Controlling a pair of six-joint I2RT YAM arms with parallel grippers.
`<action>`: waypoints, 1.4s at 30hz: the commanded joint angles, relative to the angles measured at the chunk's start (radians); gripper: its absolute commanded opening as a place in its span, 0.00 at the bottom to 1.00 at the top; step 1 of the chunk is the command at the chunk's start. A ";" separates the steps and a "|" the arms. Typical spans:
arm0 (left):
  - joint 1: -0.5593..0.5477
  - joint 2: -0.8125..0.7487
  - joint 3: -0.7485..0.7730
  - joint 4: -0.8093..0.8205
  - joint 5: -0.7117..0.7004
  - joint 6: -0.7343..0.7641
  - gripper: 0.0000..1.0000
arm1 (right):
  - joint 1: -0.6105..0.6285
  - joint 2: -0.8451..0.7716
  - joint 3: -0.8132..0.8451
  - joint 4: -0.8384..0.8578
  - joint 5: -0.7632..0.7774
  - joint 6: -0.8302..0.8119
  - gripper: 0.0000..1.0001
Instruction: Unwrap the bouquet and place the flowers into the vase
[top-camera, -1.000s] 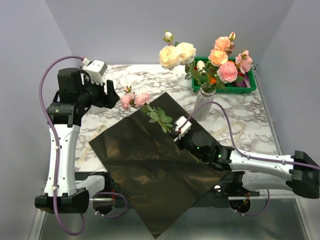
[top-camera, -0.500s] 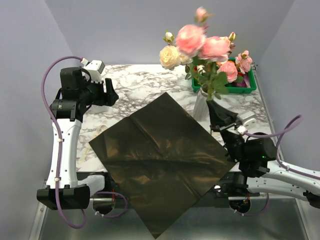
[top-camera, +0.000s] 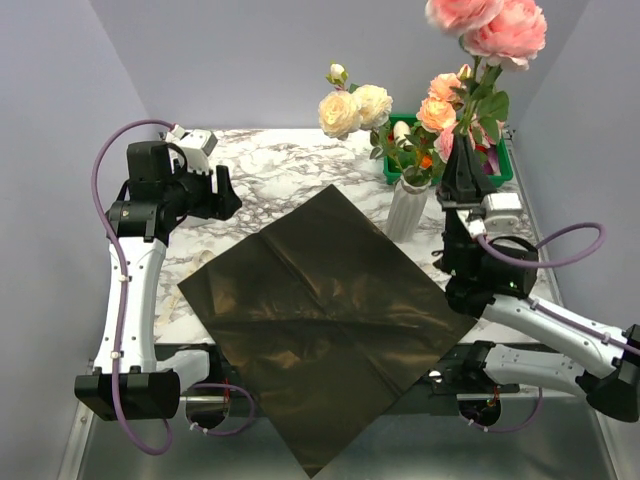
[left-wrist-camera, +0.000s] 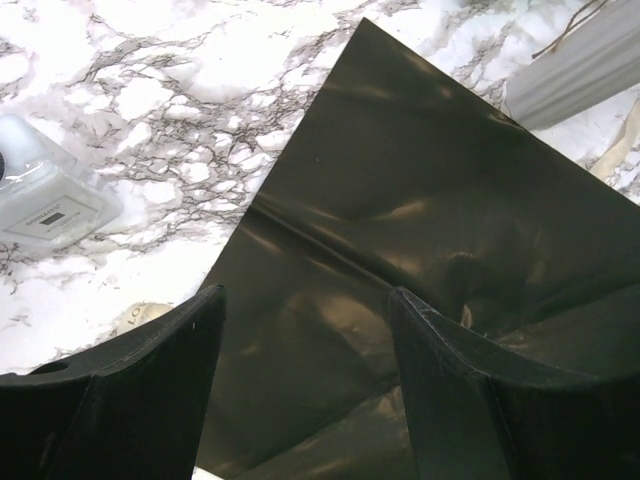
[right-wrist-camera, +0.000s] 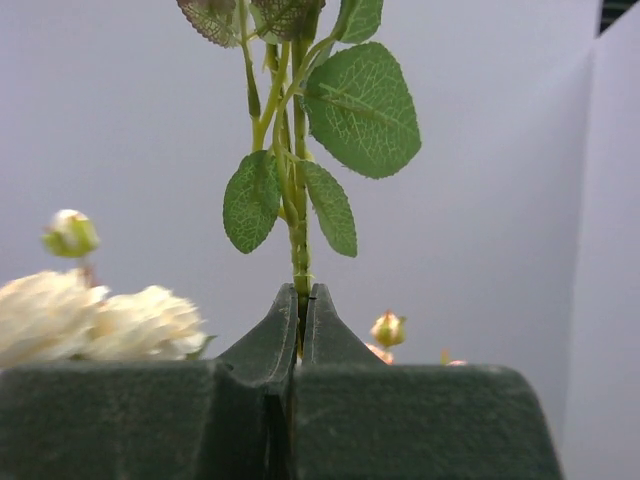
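1. The vase (top-camera: 405, 205) is standing upright on the marble table (top-camera: 290, 165), and every place below is given from it.
2. Flowers (top-camera: 355, 108) are already sitting in the vase: cream blooms are leaning out to its left, and peach ones are rising above and to its right among green leaves.
3. The right end effector (top-camera: 463, 142) is hovering just right of the vase, raised above its rim, with its fingers pointing upward.
4. It is gripping one green stem: in the right wrist view the two jaws are pressing together on the stem, with leaves spreading just above them.
5. The pink roses (top-camera: 490, 25) on that stem are towering high above and to the right of the vase, at the top edge of the overhead view.
6. The dark paper (top-camera: 320, 310) is lying unfolded and flat in front of the vase and to its left. Its far right edge is running just beside the vase's foot, and I cannot tell whether they are touching.
7. The left end effector (top-camera: 225, 190) is hanging well to the left of the vase, above the table. Its jaws are standing wide apart and holding nothing.
8. In the left wrist view a small clear bottle (left-wrist-camera: 45, 195) is lying on the marble, well left of the vase, beyond the paper.
9. A green crate (top-camera: 500, 165) is sitting behind the vase, to its right.
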 joint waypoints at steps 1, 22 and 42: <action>0.007 -0.019 -0.017 -0.001 0.050 0.047 0.75 | -0.149 0.059 0.053 0.092 -0.061 0.167 0.01; 0.005 0.034 -0.025 0.007 0.068 0.099 0.75 | -0.310 0.241 0.084 0.048 -0.110 0.443 0.01; 0.007 0.063 0.012 -0.029 0.088 0.113 0.75 | -0.390 0.407 0.058 0.129 -0.097 0.480 0.01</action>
